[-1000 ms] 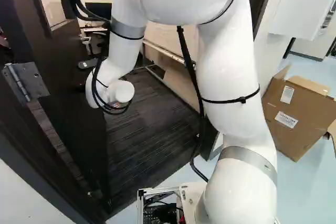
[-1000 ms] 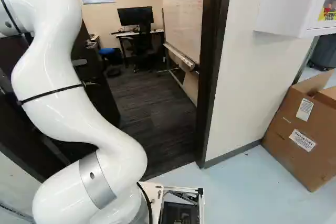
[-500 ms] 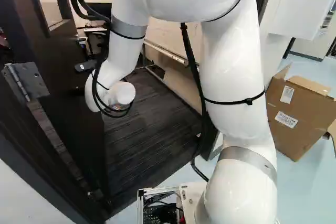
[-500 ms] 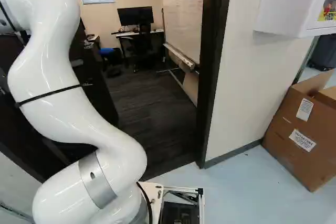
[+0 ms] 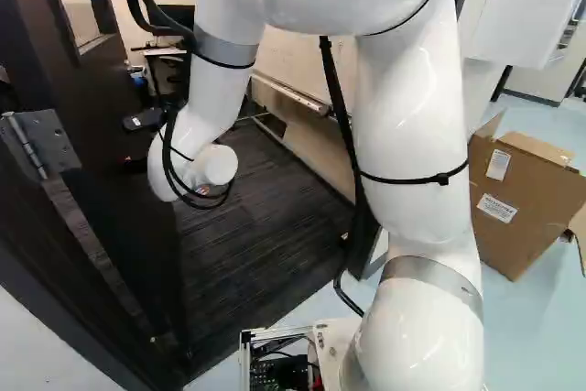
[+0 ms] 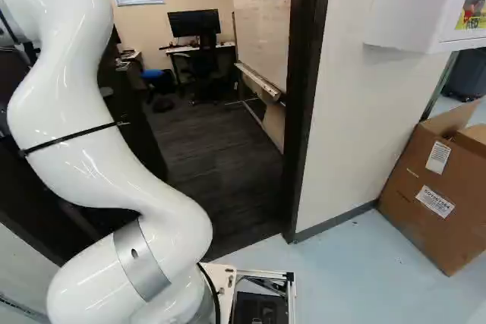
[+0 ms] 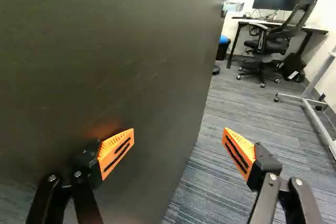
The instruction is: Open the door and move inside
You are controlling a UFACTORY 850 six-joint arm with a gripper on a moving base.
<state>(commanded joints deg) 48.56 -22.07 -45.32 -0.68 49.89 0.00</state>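
Changed: the dark, flat-faced door [image 7: 105, 51] is swung farther open against its frame; my white, jointed arm [image 5: 412, 116] has shifted over its lowest joint; my base has moved slightly. Claw: black, two fingers [image 7: 116, 152] with orange pads, one before the door's face, one past its free edge; spread wide, pinching nothing; contact with the door, cannot tell. Door: hung by a grey metal hinge [image 5: 41, 144], left side of the left base view. Handle: silver metal [image 7: 233, 7], near the door's free edge. Beyond: grey striped carpet [image 7: 236, 156], black wheeled chair [image 7: 273, 40] beside a white-topped desk [image 7: 310, 28]. Outside: brown cardboard box [image 6: 433, 195], right of the dark door frame [image 6: 307, 96].
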